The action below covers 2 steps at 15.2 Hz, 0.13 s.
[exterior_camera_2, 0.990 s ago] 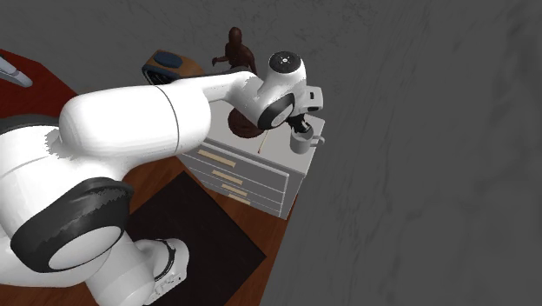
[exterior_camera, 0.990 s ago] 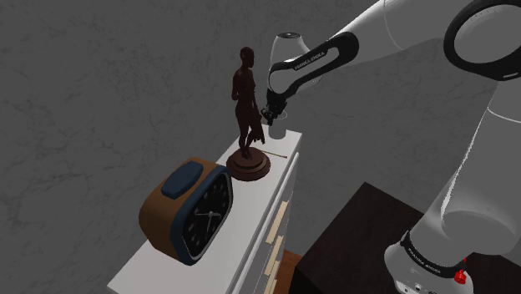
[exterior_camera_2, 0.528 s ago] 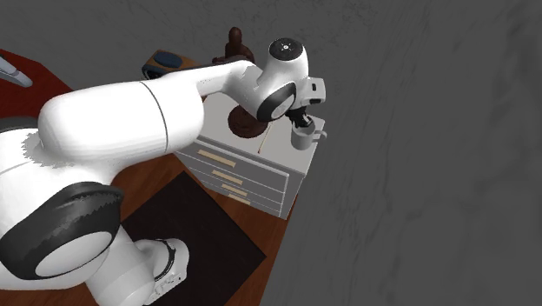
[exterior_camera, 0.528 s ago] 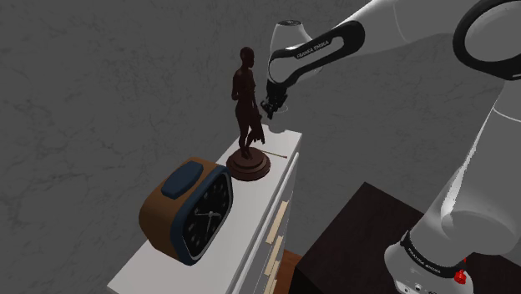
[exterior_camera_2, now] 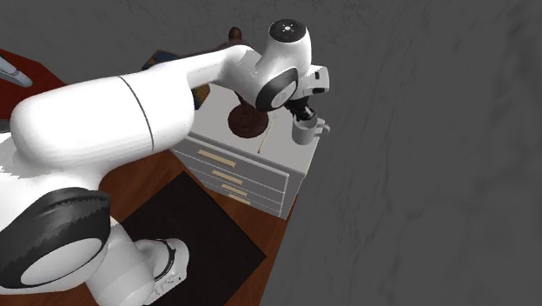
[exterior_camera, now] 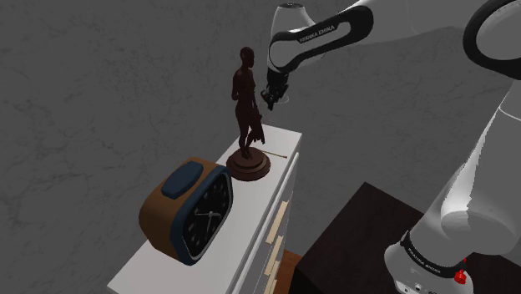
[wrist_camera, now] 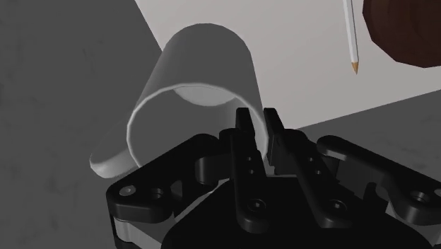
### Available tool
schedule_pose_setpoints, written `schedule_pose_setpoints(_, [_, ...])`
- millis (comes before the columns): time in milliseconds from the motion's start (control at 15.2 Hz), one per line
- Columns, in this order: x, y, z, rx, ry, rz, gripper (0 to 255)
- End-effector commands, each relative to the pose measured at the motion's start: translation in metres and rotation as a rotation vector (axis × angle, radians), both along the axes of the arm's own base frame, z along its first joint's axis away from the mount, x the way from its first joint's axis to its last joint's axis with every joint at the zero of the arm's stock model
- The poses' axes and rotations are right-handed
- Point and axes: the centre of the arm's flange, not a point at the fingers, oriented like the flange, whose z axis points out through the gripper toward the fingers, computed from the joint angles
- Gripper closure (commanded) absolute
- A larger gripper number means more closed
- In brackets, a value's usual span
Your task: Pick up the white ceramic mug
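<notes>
The black fingers (wrist_camera: 245,138) pinch the rim wall of the plain white cylindrical mug (wrist_camera: 201,64), one inside and one outside; the mug hangs from them over the far corner of the white chest of drawers (exterior_camera_2: 261,169); near it a thin white pencil (wrist_camera: 351,35) lies beside a dark brown figurine on a round base (exterior_camera: 246,100); further along sits a brown-and-blue clock (exterior_camera: 188,213).

Shoulder view: beside the stand (exterior_camera: 351,242), mid-range, facing down along the cabinet (exterior_camera: 282,144) top.
Second exterior view: high behind the arm (exterior_camera_2: 104,113), facing the drawer fronts (exterior_camera_2: 234,169).
Wrist view: on the gripper (wrist_camera: 258,115), very near the mug (wrist_camera: 198,78).
Shared by all 3: cabinet top, figurine (exterior_camera: 246,100) base.
</notes>
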Motion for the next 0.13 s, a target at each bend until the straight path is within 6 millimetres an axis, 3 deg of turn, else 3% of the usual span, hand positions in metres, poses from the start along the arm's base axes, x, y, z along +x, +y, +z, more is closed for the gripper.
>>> schedule_pose_setpoints(0, [-0.0010, -0.0010, 0.0073, -0.001, -0.001, -0.001, 255])
schedule_pose_setpoints(66, [-0.0010, -0.0010, 0.0073, -0.001, -0.001, -0.001, 255])
